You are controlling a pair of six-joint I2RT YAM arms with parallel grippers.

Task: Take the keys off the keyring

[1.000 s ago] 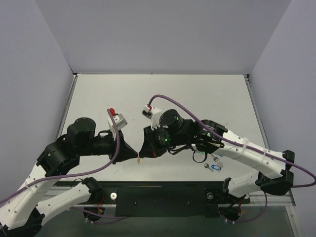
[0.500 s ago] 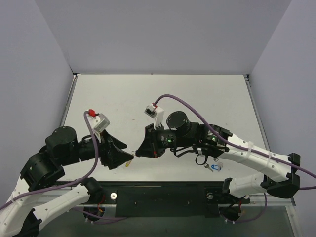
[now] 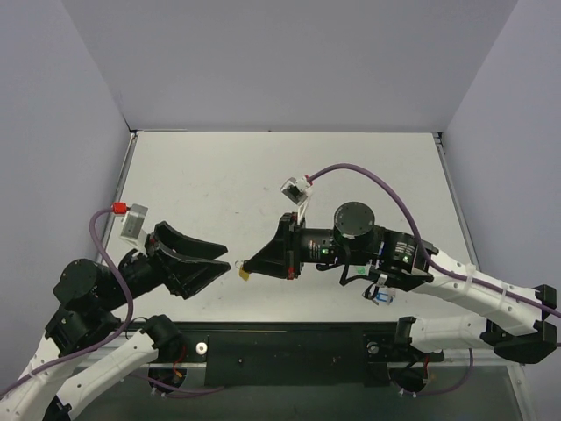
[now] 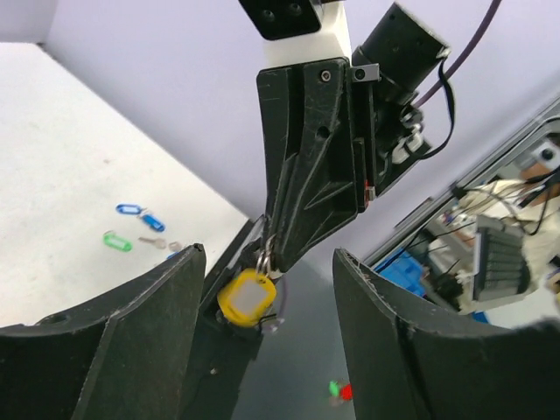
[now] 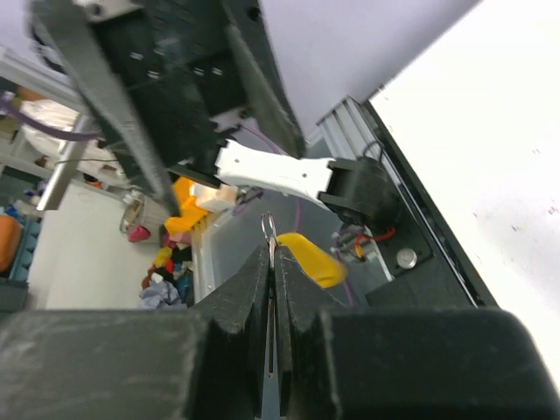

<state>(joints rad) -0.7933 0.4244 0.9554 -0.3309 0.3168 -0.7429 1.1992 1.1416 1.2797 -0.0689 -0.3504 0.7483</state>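
Note:
My right gripper point(image 3: 250, 266) is shut on the thin silver keyring point(image 5: 269, 229), which pokes out just beyond the pinched fingertips. A yellow-capped key point(image 4: 248, 296) hangs from that ring point(image 4: 265, 256) under the right gripper's tip point(image 4: 275, 252). In the top view the yellow key point(image 3: 244, 274) shows as a small spot between the two grippers. My left gripper point(image 3: 226, 260) faces it from the left, open, its fingers point(image 4: 131, 332) apart and their tips just short of the key. In the right wrist view the yellow key point(image 5: 311, 258) lies just right of the gripper point(image 5: 271, 249).
Loose keys lie on the table: two blue-capped point(image 4: 129, 210) point(image 4: 153, 220), one green-capped point(image 4: 116, 241) and a bare silver one point(image 4: 157, 243). From above a blue one point(image 3: 383, 299) shows beside the right forearm. The black front rail point(image 3: 289, 346) runs along the near edge.
The left gripper has opened and drawn back to the left, away from the right gripper's tip. The right arm has risen, still pinching the ring with the yellow key.

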